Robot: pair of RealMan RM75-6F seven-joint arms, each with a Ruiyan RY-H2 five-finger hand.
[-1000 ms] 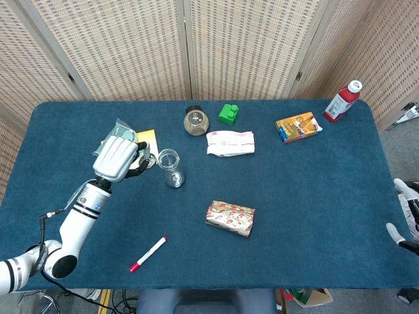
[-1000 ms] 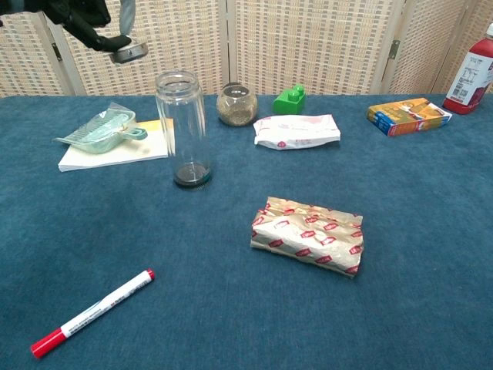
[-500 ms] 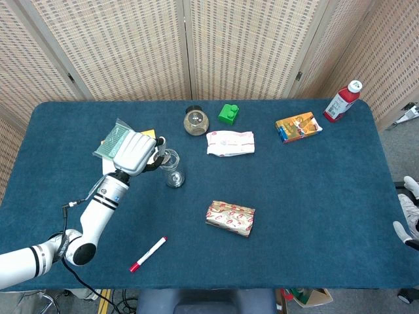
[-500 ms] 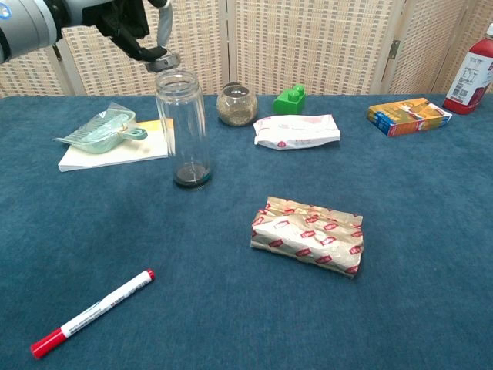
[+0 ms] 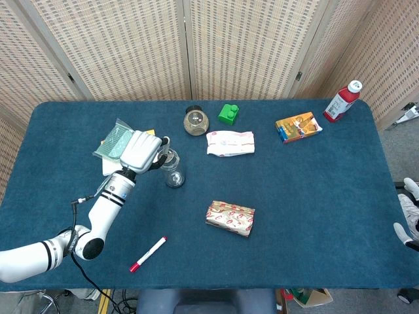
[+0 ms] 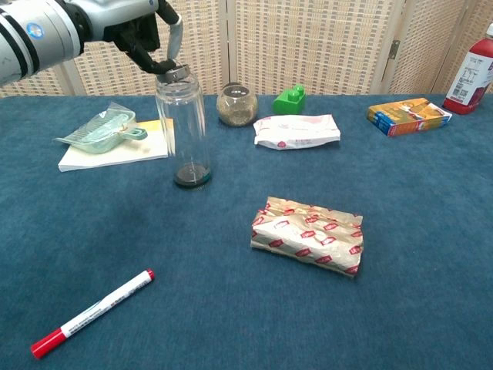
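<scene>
Your left hand (image 6: 135, 31), fingers pinching a metal lid (image 6: 176, 73), had swung in from nine o'clock and set it on the mouth of the glass jar (image 6: 183, 131) standing mid-worktop; capping looked close. Your right hand (image 5: 407, 216) hung off the worktop's three o'clock edge, fingers unreadable.

The left hand (image 5: 140, 150), showing a smooth, pale grey plastic-looking shell with dark fingers, is holding a small dull-metal lid (image 6: 176, 72) at the mouth of the clear, glossy glass jar (image 6: 182, 129). The worktop (image 5: 314, 196) is wearing a matt, napped blue cloth, and the foil-like packet (image 6: 307, 236) is lying crinkled and shiny on it. The marker (image 6: 92, 312) is looking like smooth plastic, the carton (image 6: 408, 116) like glossy printed card.
</scene>
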